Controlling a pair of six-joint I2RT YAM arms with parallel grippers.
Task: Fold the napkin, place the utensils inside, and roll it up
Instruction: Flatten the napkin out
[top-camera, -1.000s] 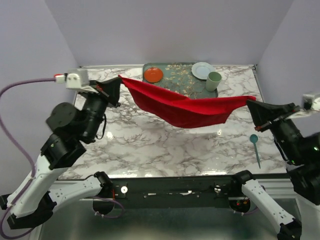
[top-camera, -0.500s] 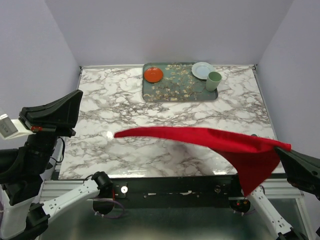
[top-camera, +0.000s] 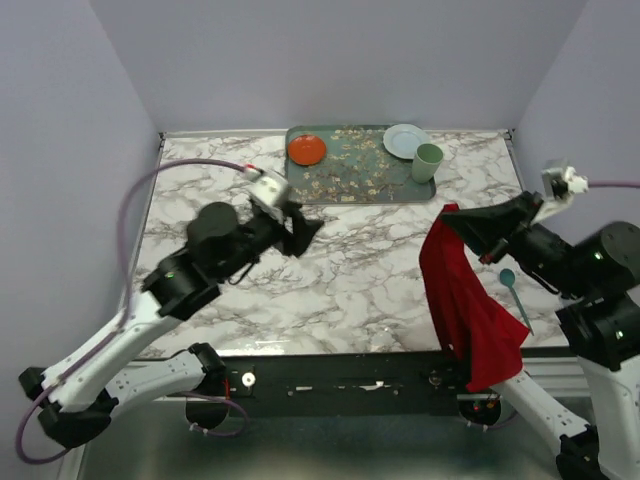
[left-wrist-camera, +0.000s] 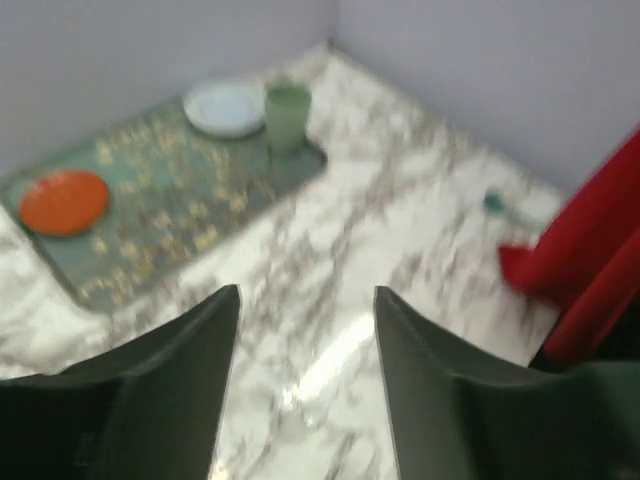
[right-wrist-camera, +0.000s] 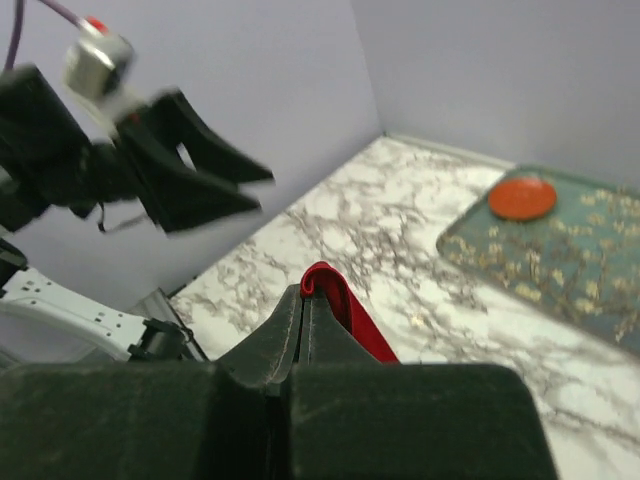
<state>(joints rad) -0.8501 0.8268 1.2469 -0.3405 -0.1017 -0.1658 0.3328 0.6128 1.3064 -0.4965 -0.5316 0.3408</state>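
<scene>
The red napkin (top-camera: 463, 300) hangs by one corner from my right gripper (top-camera: 452, 214) over the table's right side, its lower end drooping past the front edge. In the right wrist view the gripper (right-wrist-camera: 312, 291) is shut, with a fold of the napkin (right-wrist-camera: 345, 305) pinched at its tips. My left gripper (top-camera: 303, 231) hovers over the table's middle, open and empty; its fingers (left-wrist-camera: 190, 370) frame bare marble. A teal utensil (top-camera: 512, 293) lies on the table beside the hanging napkin and also shows in the left wrist view (left-wrist-camera: 503, 206).
A green patterned tray (top-camera: 360, 172) at the back holds an orange plate (top-camera: 306, 150), a white plate (top-camera: 404, 139) and a pale green cup (top-camera: 428, 161). The marble table (top-camera: 340, 280) lies between the arms. Walls close in on three sides.
The left gripper has let go of the napkin and swung in over the table's middle. The napkin, stretched between both arms before, now hangs from the right gripper alone.
</scene>
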